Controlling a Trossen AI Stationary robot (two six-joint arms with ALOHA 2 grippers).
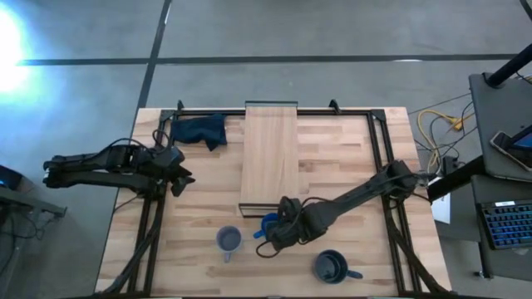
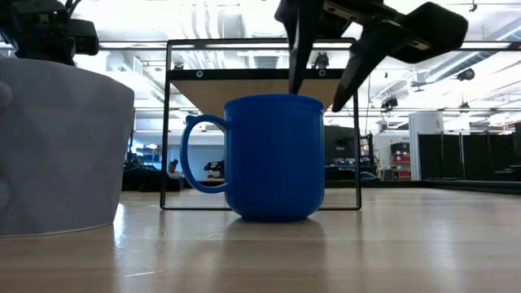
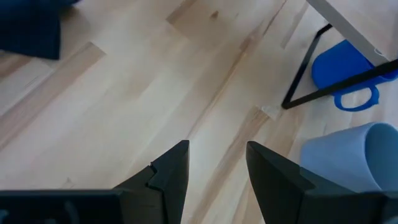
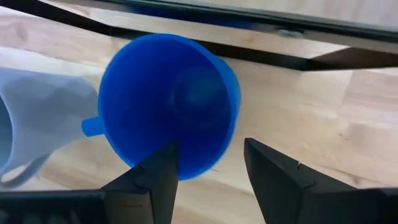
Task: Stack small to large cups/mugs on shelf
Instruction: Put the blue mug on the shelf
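Note:
The bright blue mug (image 2: 274, 159) stands upright on the table just near of the shelf's dark-framed end (image 1: 266, 208). My right gripper (image 2: 316, 96) is open at its rim, opposite the handle (image 2: 195, 155). One finger is over the mouth and one outside the wall (image 4: 205, 163), with no touch showing. The small grey-blue mug (image 1: 229, 241) stands to the left of it. The dark navy mug (image 1: 332, 266) stands near the front edge. The shelf (image 1: 268, 154) lies across the table's middle. My left gripper (image 3: 214, 168) is open over bare table at the left.
A dark blue cloth (image 1: 199, 130) lies at the far left of the table, beside the shelf. The table's black metal rails (image 1: 378, 149) run along both sides. Bare tabletop (image 1: 341, 158) lies to the right of the shelf.

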